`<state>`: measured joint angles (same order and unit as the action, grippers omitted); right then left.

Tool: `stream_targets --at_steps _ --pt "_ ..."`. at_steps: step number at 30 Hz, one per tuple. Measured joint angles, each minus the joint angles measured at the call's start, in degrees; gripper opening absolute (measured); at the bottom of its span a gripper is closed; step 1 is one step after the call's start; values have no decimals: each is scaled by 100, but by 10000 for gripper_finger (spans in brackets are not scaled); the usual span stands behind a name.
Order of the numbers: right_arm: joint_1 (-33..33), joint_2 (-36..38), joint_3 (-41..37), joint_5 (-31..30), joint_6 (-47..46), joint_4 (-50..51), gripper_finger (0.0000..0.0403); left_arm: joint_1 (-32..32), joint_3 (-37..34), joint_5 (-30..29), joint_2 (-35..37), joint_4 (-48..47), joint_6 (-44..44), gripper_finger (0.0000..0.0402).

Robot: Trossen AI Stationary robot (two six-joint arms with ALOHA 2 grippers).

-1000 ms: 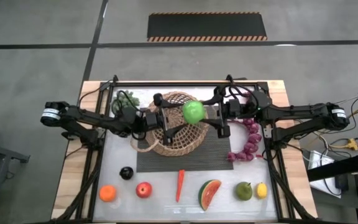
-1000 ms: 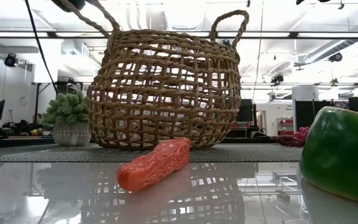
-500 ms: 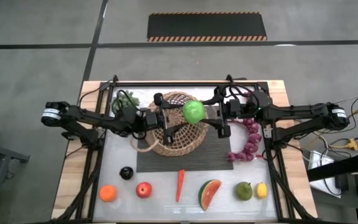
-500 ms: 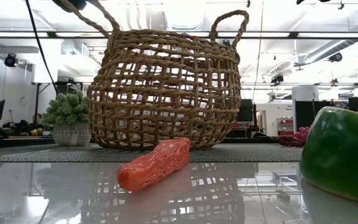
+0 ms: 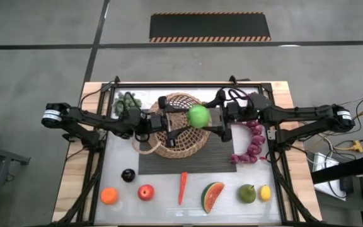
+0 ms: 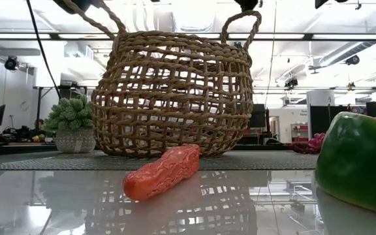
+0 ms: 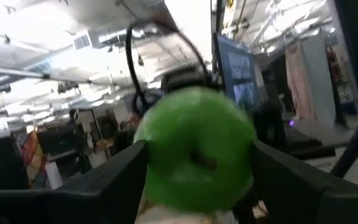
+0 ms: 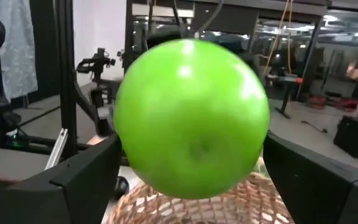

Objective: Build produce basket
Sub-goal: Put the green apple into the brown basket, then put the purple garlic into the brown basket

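A green apple hangs over the round woven basket, which stands by its base on a dark ribbed mat. My left gripper reaches in from the table's left and is shut on the apple. My right gripper comes from the right and is open, with a finger on either side of the apple. The low view shows the basket and its two loop handles, but not the apple. My left gripper pinches the green apple by two opposite sides between its two fingers. The fingers come about level from the table's left. The apple is lifted clear, above the basket's open top.
Along the near edge lie an orange, red apple, carrot, watermelon slice, pear and lemon; a dark plum lies behind them. Purple onions lie right of the mat, a small potted green plant at far left.
My right gripper has tipped down a little: a dark part of it now shows above the basket's right handle in the low view. The apple stays over the basket between the two grippers.
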<state>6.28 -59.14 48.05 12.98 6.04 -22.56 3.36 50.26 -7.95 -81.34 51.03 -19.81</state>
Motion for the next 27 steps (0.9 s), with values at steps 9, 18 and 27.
stream_targets --at_steps 9,18,27 --pt "2 581 11 -706 -169 1083 368 155 -9 -596 115 -1399 7 252" --pt "-2 539 13 -975 -170 1513 368 181 101 -916 495 -2421 155 253" --pt "-2 557 13 -973 -155 1671 368 201 99 -923 662 -2682 245 253"
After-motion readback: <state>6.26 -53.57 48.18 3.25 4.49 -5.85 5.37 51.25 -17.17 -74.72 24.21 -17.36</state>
